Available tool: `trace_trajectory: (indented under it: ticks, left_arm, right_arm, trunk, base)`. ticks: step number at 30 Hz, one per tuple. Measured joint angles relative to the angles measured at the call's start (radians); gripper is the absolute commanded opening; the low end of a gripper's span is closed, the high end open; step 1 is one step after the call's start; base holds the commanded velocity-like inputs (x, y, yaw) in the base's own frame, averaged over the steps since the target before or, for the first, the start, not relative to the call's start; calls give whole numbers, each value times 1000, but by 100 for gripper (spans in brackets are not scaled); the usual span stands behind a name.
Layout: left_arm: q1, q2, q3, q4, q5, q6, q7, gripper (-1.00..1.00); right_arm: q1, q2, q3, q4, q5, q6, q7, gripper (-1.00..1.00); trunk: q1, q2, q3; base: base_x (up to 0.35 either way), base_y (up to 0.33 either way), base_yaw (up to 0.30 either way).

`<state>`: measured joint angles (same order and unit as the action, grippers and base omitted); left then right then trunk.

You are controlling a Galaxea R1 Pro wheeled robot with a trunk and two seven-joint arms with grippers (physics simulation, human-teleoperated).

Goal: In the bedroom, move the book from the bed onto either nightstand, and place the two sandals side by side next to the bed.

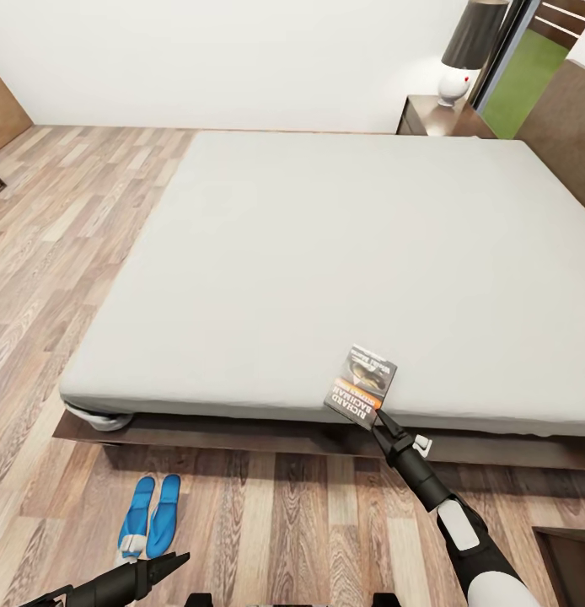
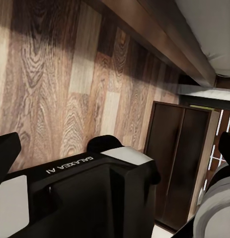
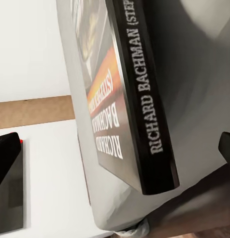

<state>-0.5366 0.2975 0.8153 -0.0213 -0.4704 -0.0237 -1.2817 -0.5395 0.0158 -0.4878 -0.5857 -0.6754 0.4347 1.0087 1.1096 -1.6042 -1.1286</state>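
One thin paperback book point(image 1: 361, 386) lies on the light-grey mattress of the bed point(image 1: 326, 253) close to its near edge in the head view, a corner tipped toward the right gripper point(image 1: 378, 416), whose dark fingers reach up to that corner; whether they are closed on it I cannot tell from here. Two blue sandals point(image 1: 151, 516) lie side by side on the plank floor point(image 1: 276, 523) just in front of the bed frame, and the left gripper point(image 1: 176, 560) hovers near them with its tip narrowed, its jaws too small to judge. A nightstand point(image 1: 440, 118) carrying a lamp point(image 1: 469, 51) stands right beside the far corner of the bed. Seen from the left wrist, the floor, the dark bed frame point(image 2: 159, 39) and a dark cabinet point(image 2: 177, 163) appear, with nothing between the fingers that I can make out. Seen from the right wrist, the book point(image 3: 122, 99) shows its black spine and orange band, raised off the mattress at the near corner, one dark finger point(image 3: 6, 158) at either margin, apparently apart. I judge the book light and stiff enough to lift by one edge, though its glossy cover may slip; pinching across the spine-side corner seems safest.
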Motion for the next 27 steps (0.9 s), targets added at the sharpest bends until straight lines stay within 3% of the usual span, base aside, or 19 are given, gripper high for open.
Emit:
trace_trajectory:
  ticks: [27]
  left_arm:
    - [0,0,0,0,0,-1,0,100]
  right_arm:
    - [0,0,0,0,0,0,0,100]
  trunk:
    - [0,0,0]
  base:
    - [0,15,0]
